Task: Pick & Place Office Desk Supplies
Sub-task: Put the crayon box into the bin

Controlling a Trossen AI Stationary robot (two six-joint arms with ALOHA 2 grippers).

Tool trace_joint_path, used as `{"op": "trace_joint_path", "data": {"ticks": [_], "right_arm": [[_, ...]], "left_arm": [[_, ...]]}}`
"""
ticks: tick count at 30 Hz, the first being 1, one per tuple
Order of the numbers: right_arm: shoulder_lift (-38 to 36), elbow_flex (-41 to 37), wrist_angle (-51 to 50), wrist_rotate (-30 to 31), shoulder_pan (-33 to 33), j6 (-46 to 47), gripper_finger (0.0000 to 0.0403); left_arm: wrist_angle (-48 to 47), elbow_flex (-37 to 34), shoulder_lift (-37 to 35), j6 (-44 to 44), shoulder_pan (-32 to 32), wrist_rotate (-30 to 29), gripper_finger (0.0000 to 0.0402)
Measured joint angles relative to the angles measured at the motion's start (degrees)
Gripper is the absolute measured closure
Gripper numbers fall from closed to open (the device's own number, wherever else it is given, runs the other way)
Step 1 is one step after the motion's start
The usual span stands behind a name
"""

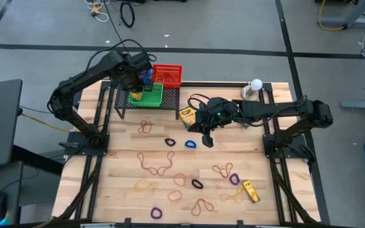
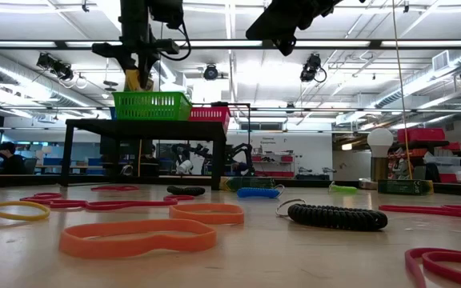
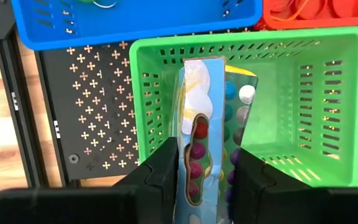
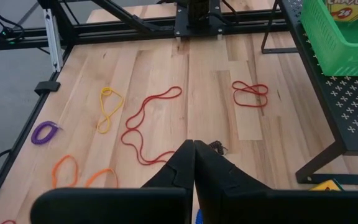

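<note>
Left wrist view: the left gripper (image 3: 207, 171) clamps a crayon box (image 3: 205, 124) edge-on between its two fingers, with the green basket (image 3: 328, 99) directly beyond the jaws. The box hangs over the basket's interior and is not yet let go. A second yellow item seems to sit behind it inside the basket; I cannot tell what it is. A blue bin (image 3: 135, 22) and a red bin (image 3: 319, 15) lie farther out past the green one, all on a black perforated rack (image 3: 86, 124).

Right wrist view: the right gripper (image 4: 194, 163) has its fingers pressed together with nothing between them. It hovers above the wooden table (image 4: 229, 81), and a long red rubber band (image 4: 143, 127) lies just ahead of the tips. A smaller red loop (image 4: 250, 93), a yellow loop (image 4: 109, 107), a purple loop (image 4: 43, 132) and an orange loop (image 4: 67, 169) lie farther off.

High view: progress judged early to middle. Still on the table are a crayon box (image 1: 187, 115) just beside the right gripper (image 1: 206, 134), another crayon box (image 1: 251, 190) well away from both jaws, and a good many loose bands, among them a blue band (image 1: 190, 144) and a black band (image 1: 170, 141) near the right jaws. Most of the sorting appears to remain.
</note>
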Motion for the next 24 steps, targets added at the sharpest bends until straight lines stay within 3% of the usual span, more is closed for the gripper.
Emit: {"op": "trace_joint_path", "data": {"ticks": [24], "right_arm": [[0.0, 0.0, 1.3, 0.0, 0.0, -0.6, 0.0392]], "left_arm": [[1.9, 0.0, 0.3, -1.5, 0.0, -2.9, 0.0298]]}}
